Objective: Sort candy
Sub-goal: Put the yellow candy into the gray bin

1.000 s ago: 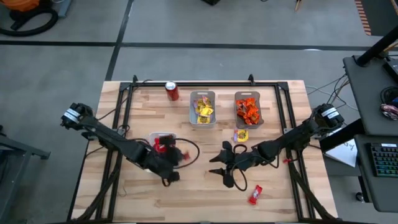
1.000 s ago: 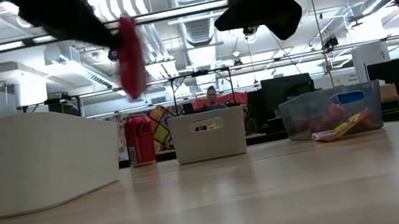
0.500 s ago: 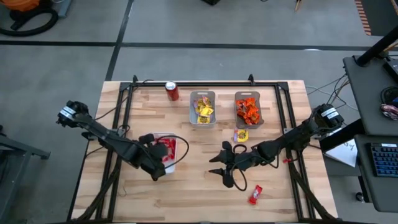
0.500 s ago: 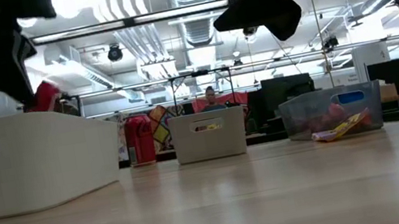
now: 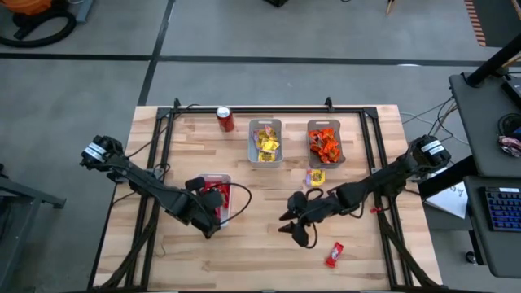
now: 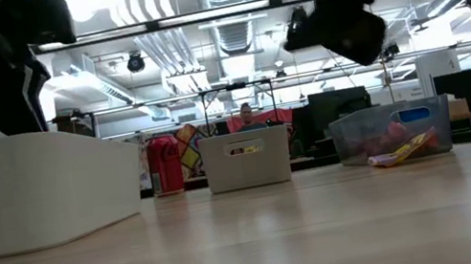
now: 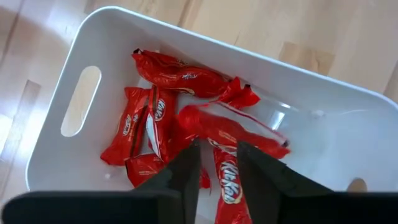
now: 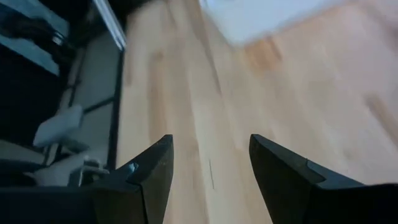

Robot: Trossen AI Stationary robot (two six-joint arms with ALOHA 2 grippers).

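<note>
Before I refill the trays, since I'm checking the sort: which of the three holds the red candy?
The white tray under the left gripper, standing alone nearer the front. Of the two side by side at the back, one holds yellow candy, the other orange.

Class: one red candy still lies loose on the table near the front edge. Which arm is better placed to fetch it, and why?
Probably the right. The right gripper hangs open beside the loose red candy, with nothing between its fingers. The left gripper is over the white tray of red candies, farther off.
</note>
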